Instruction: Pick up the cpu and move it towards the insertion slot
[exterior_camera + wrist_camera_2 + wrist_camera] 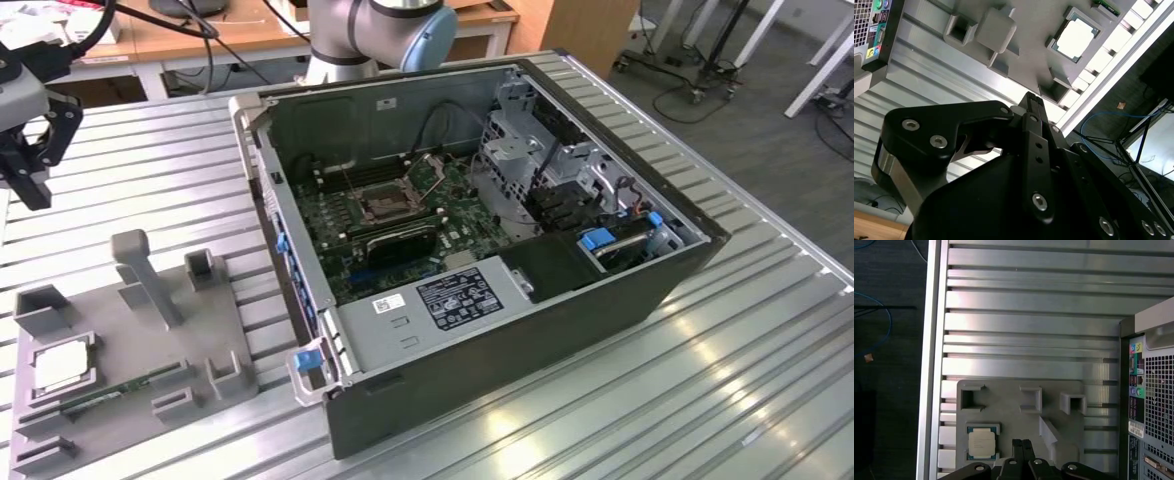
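The cpu (62,366) (1074,39) (981,443), a small square chip with a pale top, lies in a recess of the grey tray (200,335) (1004,399) on the exterior view's left. My gripper (30,195) (1034,99) (1022,442) hangs above the table, well above the tray and off to one side of the chip, touching nothing. Its two black fingers are pressed together with nothing between them. The insertion slot (383,205), a dark square socket with a metal frame, sits mid-motherboard inside the open computer case.
The open computer case (534,300) (1154,390) lies on the slatted metal table (694,400) (1029,305) beside the tray. A thin green memory stick (120,388) rests in the tray near the chip. Upright grey posts (140,275) rise from the tray. The table edge (934,340) runs close to the tray.
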You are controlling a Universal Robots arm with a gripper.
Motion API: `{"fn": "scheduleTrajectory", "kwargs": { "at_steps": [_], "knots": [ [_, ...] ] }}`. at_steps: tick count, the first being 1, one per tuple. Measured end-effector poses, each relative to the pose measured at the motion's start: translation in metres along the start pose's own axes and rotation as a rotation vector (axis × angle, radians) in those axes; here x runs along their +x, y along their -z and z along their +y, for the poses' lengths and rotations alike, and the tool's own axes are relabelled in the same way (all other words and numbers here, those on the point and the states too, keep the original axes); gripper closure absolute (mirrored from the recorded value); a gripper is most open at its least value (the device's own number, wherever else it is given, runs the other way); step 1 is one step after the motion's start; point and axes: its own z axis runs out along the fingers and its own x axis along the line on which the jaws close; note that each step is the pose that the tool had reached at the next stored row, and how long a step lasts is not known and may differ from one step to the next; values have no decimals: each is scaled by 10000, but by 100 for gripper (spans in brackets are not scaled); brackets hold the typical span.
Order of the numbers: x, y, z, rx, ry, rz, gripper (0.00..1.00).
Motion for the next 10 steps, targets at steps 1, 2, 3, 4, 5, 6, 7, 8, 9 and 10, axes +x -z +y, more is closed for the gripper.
{"fn": "scheduleTrajectory", "kwargs": {
  "at_steps": [1,2,3,4,5,6,7,8,9,10],
  "knots": [
    [1,0,0,0,0,0,89],
    [2,0,0,0,0,0,89],
    [4,0,0,0,-1,-1,89],
    [7,0,0,0,-1,-4,89],
    [10,-1,0,0,-1,-8,89],
    [12,-1,0,0,0,-10,89],
    [14,-1,0,1,0,-12,89],
    [17,-2,0,0,0,-13,89],
    [19,-2,0,1,0,-13,89],
    [19,-2,0,0,0,-12,89]
  ]
}}
